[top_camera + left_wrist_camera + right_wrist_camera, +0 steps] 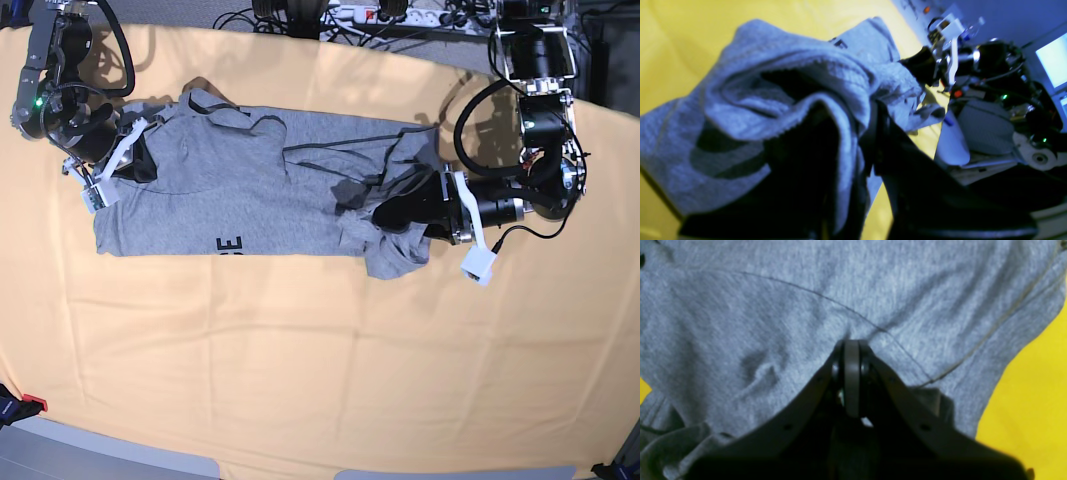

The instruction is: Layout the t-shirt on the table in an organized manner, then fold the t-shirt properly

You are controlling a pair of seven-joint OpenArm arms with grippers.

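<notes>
The heather-grey t-shirt (250, 190) lies across the far half of the yellow table (320, 350), mostly flat, with black lettering (231, 244) showing at its near edge. Its right end is bunched and folded over. My left gripper (390, 212) comes in from the right and is shut on that bunch; in the left wrist view, cloth (780, 100) drapes over the dark fingers (907, 160). My right gripper (135, 160) is at the shirt's left end. In the right wrist view its tips (851, 346) are pressed together, pinching the grey cloth (773, 306), with wrinkles radiating out.
Cables and a power strip (390, 15) run along the table's far edge. A small red and black object (20, 405) sits at the near left corner. The left wrist view shows the other arm (950, 56) and a lit screen (1053, 60) beyond the table.
</notes>
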